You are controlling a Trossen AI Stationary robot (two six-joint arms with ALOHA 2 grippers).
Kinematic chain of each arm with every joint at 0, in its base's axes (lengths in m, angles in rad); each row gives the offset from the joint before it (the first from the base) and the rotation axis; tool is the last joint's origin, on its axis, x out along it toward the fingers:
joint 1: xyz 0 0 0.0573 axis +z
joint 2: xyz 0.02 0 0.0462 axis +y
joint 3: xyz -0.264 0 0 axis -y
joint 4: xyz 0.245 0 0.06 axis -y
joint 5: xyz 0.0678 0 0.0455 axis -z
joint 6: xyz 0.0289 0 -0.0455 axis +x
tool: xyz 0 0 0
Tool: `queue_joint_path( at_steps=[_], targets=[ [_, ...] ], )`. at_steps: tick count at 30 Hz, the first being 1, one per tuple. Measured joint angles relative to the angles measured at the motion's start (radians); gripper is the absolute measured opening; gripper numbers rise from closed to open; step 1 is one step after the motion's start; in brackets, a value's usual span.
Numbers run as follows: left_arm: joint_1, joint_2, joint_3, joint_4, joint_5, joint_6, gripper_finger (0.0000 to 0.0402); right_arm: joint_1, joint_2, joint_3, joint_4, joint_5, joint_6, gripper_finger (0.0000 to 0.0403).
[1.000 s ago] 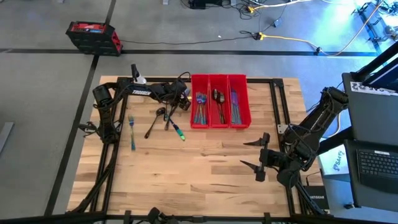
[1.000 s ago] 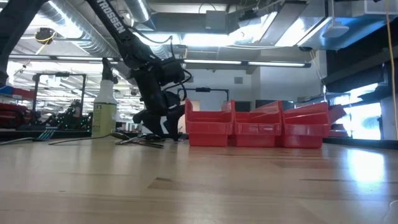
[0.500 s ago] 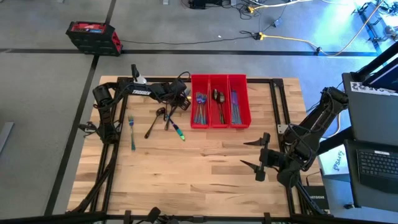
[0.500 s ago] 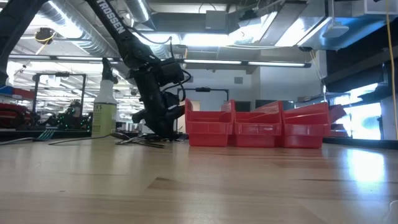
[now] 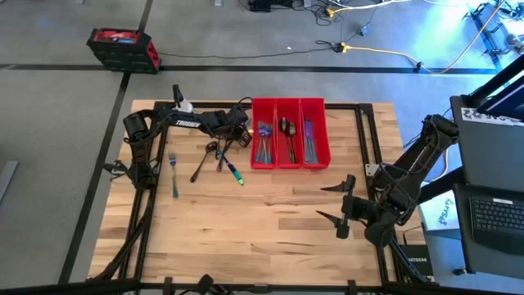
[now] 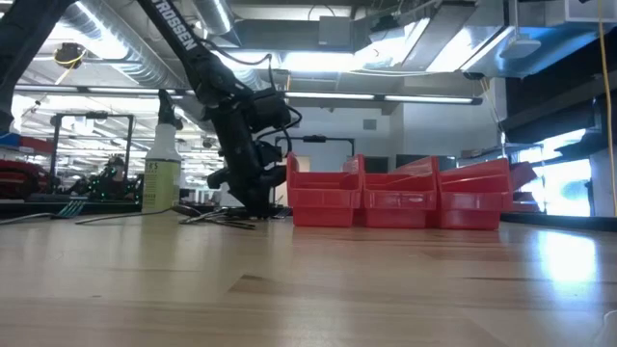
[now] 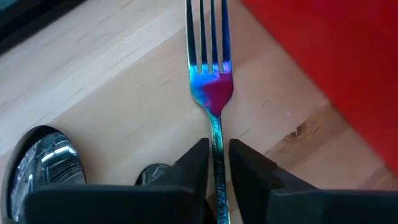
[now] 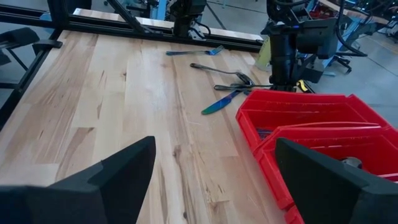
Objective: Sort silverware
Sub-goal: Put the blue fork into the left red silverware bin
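Note:
An iridescent blue-purple fork (image 7: 211, 81) lies on the wood beside the red bins (image 5: 289, 133), its tines pointing away from my left gripper (image 7: 216, 168), which is shut on its handle. Seen from above, that gripper (image 5: 237, 138) is at the bins' left side. More silverware lies loose on the table left of it: a fork (image 5: 173, 174), two dark spoons (image 5: 203, 161) and a blue-green knife (image 5: 233, 170). The bins hold sorted pieces. My right gripper (image 5: 334, 205) hangs open over the table's right side, holding nothing. My left gripper pinches the fork's thin handle (image 7: 216, 134), just behind the head, between its two fingers (image 7: 196, 165). The fingers slant down from the table's left and lie along the handle. The fork is not lifted off the wood.
A spray bottle (image 6: 161, 173) stands at the table's far left corner. Two spoon bowls (image 7: 40, 162) lie close beside the left fingers. The black frame rails (image 5: 364, 139) border the table. Bare wood stretches across the near half (image 5: 262, 229).
My left gripper has shut on the fork's handle without shifting from its place beside the bins. The fork and the other silverware lie where they were.

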Motion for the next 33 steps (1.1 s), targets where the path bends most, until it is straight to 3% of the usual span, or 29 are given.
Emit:
queue_joint_path(
  at_steps=[5, 17, 27, 33],
  targets=[
    [-0.002, -0.027, 0.000, -0.012, -0.006, -0.004, 0.0006, 0.000, 0.000, 0.000, 0.000, 0.001, 0.000, 0.0314],
    [-0.001, -0.044, 0.002, -0.048, -0.029, -0.005, 0.0001, 0.000, 0.000, 0.000, -0.019, -0.001, 0.001, 0.0314],
    [0.005, -0.051, 0.003, -0.046, -0.061, -0.108, 0.0000, 0.000, 0.000, 0.000, -0.023, -0.006, 0.006, 0.0314],
    [0.008, -0.117, 0.004, -0.034, -0.092, -0.167, 0.0000, 0.000, 0.000, 0.000, -0.022, -0.015, 0.009, 0.0314]
  ],
)
